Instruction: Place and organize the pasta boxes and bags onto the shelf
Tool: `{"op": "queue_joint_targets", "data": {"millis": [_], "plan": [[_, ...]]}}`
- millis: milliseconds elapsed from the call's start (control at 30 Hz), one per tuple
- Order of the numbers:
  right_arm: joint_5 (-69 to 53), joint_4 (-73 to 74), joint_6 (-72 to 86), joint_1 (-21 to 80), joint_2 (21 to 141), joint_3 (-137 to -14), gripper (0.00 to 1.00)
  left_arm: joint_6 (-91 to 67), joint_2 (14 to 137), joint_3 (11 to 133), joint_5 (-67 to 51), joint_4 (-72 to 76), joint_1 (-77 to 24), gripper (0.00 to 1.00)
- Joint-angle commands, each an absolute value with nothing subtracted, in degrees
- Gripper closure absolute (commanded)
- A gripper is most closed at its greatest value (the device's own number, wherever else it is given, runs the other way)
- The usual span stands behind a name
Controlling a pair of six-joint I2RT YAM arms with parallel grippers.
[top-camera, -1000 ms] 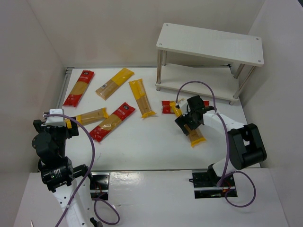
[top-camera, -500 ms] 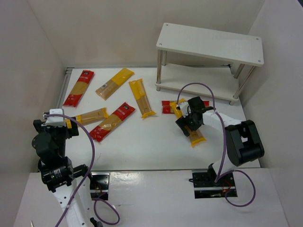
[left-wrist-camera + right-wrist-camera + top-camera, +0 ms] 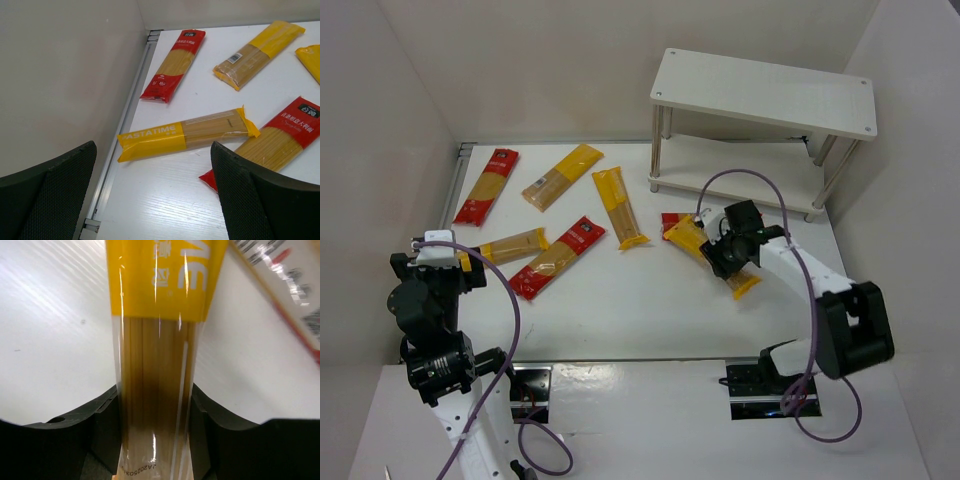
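the white worktop carries everything, with the shelf at its far right corner. neither of the shelf's boards shows a pack on it, so the task looks barely begun.

the right hand is just in front of the shelf, clenched across the yellow pack. the wrist view shows its fingers pressed against both long edges, near the pack's middle. gripping it crosswise there probably keeps the long, floppy pack balanced for the carry. whether it is off the worktop yet i cannot tell. one end of it lies over a red pack, so lifting may nudge that one.

the left hand hangs released with nothing between its fingers. it is near the left wall, above a yellow pack with a clear window, likely waiting its turn.

further packs lie apart on the left half, among them a red pack by the wall and a red pack beside the windowed one.
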State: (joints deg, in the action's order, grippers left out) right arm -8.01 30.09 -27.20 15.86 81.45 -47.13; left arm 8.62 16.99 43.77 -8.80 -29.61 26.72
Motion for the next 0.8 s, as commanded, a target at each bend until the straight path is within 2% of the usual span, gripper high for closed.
{"op": "queue_joint_targets", "data": {"millis": [0,233,533,767], "plan": [[-11.16,29.36,-25.58,15.82,69.21,-51.67,1.00,7.38,16.26,43.77,-9.14,-27.69,27.16,0.00],[-8.35,26.63,-21.54,15.82,61.35,-54.05,1.00,7.38,16.26,43.77,-9.14,-27.69,27.16,0.00],[-7.13,23.64,-20.92,15.82,60.29,-52.82,1.00,7.38,16.26,43.77,-9.14,-27.69,27.16,0.00],[-5.89,23.12,-24.43,15.82,64.86,-48.25,1.00,7.38,16.26,43.77,-9.14,-27.69,27.16,0.00]]}}
